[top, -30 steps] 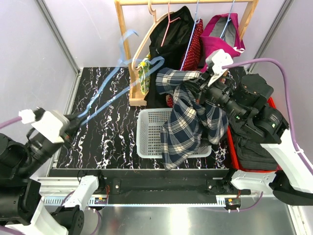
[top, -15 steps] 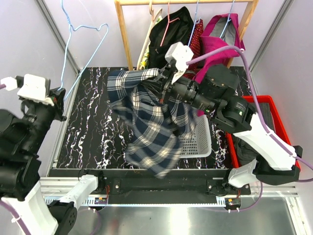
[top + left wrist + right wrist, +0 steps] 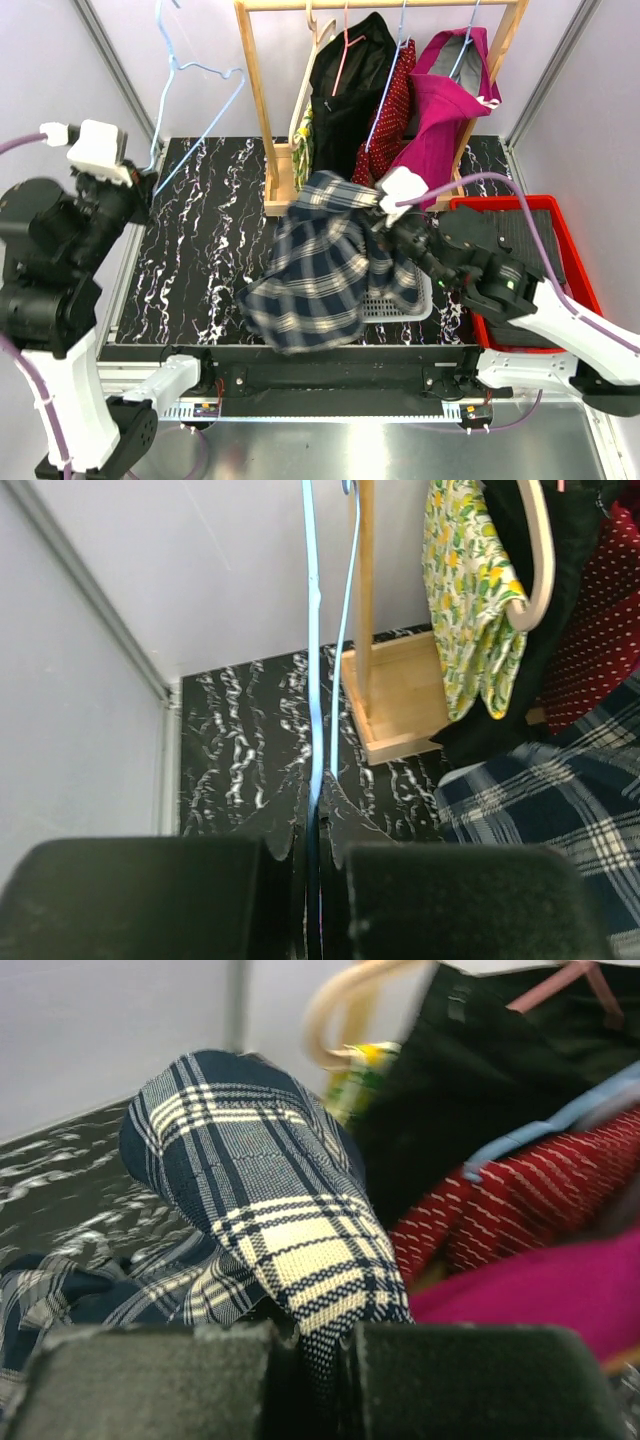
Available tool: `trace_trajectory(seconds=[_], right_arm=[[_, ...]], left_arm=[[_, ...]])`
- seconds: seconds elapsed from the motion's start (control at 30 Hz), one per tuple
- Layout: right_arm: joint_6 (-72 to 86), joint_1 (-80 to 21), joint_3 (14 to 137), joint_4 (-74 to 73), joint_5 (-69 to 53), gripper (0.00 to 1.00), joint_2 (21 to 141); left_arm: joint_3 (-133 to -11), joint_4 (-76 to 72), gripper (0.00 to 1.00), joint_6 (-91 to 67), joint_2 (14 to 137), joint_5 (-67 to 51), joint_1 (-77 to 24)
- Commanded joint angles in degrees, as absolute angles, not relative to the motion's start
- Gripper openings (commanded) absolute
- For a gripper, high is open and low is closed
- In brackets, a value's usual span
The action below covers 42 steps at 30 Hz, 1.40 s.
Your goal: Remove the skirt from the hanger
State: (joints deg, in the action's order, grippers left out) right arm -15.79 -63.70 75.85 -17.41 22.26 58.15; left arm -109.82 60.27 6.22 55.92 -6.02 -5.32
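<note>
Fig. View from above, read from the arm bases outward. The navy-and-cream plaid cloth skirt (image 3: 310, 275) hangs bunched above the black, white-veined marble table (image 3: 210, 250). It covers the left part of a white slatted plastic basket (image 3: 405, 300); whether it rests on either cannot be told. The right gripper (image 3: 383, 222) has its jaws closed on a fold at the skirt's upper edge, and the right wrist view shows the fabric (image 3: 270, 1230) pinched between them. At far left, the left gripper (image 3: 140, 188) is clamped on the light-blue wire hanger (image 3: 205, 95), which stands upright, bare, and well apart from the skirt. Beyond stands a wooden garment rack (image 3: 262, 110). The skirt is judged to be off the hanger already. The next move calls for lowering it onto a resting place, probably the basket, and then opening the right jaws.
</note>
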Motion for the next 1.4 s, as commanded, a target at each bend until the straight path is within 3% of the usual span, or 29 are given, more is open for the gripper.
trace_trajectory(seconds=[0.0, 0.37, 0.63, 0.9, 1.13, 1.27, 1.37], right_arm=[[-19.9, -63.5, 73.3, -10.9, 37.7, 0.0, 51.7], [-20.9, -63.4, 71.4, -15.7, 49.6, 0.0, 55.0], [-16.6, -62.3, 75.0, -13.7, 42.6, 0.0, 68.4], [-14.0, -62.3, 71.9, -8.9, 32.7, 0.0, 72.3], [-8.7, -56.7, 82.5, -16.0, 34.9, 0.0, 83.1], [-9.6, -56.1, 78.4, -13.6, 21.8, 0.0, 82.6], [-8.9, -56.2, 75.2, -13.0, 21.8, 0.0, 83.8]], left_arm=[[-112.8, 56.6, 0.0, 2.6, 58.6, -10.8, -5.5], [-109.9, 56.8, 0.0, 0.2, 59.1, -14.4, -7.5], [-112.2, 54.6, 0.0, 0.3, 66.3, -6.6, -13.4], [-119.4, 51.1, 0.0, 2.0, 76.1, -0.3, -13.4], [-119.6, 47.1, 0.0, 3.3, 77.9, 3.2, -18.3], [-117.9, 45.4, 0.0, 4.3, 76.8, 4.7, -20.1], [-117.7, 44.4, 0.0, 4.7, 77.3, 5.4, -20.4]])
